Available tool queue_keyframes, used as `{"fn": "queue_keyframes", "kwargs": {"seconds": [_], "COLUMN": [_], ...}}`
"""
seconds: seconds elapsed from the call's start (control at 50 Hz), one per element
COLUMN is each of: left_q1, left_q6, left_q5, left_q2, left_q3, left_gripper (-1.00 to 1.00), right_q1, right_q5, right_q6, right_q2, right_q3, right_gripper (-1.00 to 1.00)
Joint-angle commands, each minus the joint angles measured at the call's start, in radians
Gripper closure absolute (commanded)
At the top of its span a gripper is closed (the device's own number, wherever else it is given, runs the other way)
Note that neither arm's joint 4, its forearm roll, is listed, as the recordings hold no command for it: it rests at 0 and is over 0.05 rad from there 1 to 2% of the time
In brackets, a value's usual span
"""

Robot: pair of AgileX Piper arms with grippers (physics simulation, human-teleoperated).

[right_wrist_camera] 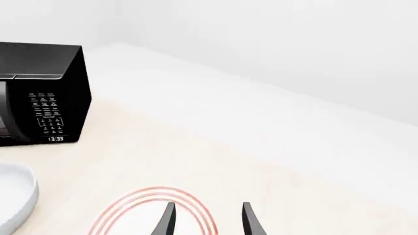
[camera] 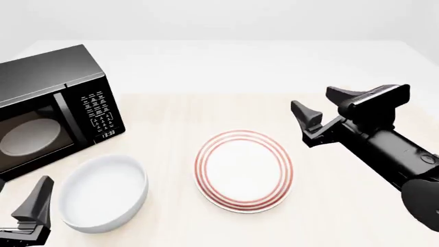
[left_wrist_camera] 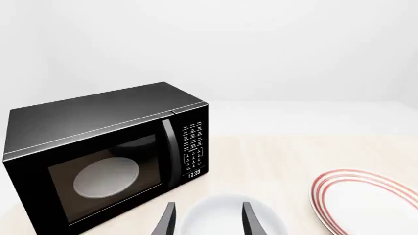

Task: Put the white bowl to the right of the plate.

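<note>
The white bowl stands on the table at the front left, left of the plate, which has red rings around its rim. My left gripper is low at the front left corner, just left of the bowl. In the left wrist view it is open and empty, with the bowl just beyond the fingertips and the plate off to one side. My right gripper hangs open and empty above the table, right of the plate. The right wrist view shows its open fingers over the plate's rim and the bowl's edge.
A black microwave with its door shut stands at the far left, close behind the bowl; it also shows in the left wrist view and the right wrist view. Bare light wood table lies right of the plate.
</note>
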Motion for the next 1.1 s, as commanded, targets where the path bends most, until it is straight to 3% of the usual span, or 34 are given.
{"fn": "queue_keyframes", "kwargs": {"seconds": [0.02, 0.24, 1.1], "left_q1": [0.0, 0.0, 0.0], "left_q6": [0.0, 0.0, 0.0], "left_q5": [0.0, 0.0, 0.0], "left_q2": [0.0, 0.0, 0.0], "left_q3": [0.0, 0.0, 0.0], "left_gripper": [-1.0, -1.0, -1.0], "right_q1": [0.097, 0.199, 0.387], "right_q5": [0.044, 0.128, 0.382], "right_q6": [0.017, 0.019, 0.085], "right_q2": [0.205, 0.337, 0.782], "right_q3": [-0.216, -0.373, -0.878], "right_gripper": [-1.0, -1.0, -1.0]}}
